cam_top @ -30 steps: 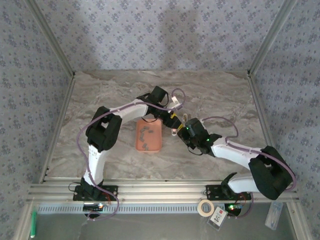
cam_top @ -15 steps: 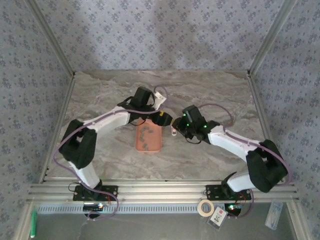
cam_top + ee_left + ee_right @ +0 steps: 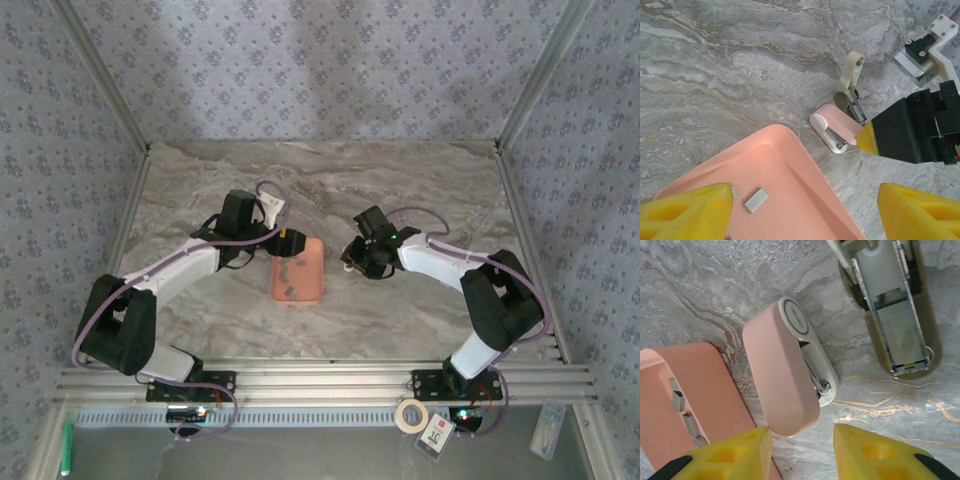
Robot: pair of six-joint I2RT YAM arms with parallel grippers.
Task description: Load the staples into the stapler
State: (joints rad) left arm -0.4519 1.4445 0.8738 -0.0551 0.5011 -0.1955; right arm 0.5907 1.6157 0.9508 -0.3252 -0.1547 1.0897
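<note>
The left gripper (image 3: 805, 210) hangs with its jaws wide apart and empty over the far end of the salmon tray (image 3: 790, 165), where the staples (image 3: 679, 401) lie loose. Just right of the tray, on the marble table (image 3: 420, 180), the stapler (image 3: 782, 375) lies swung open, and the right gripper (image 3: 802, 445) sits at the pink one beside it with jaws parted, clamping nothing
</note>
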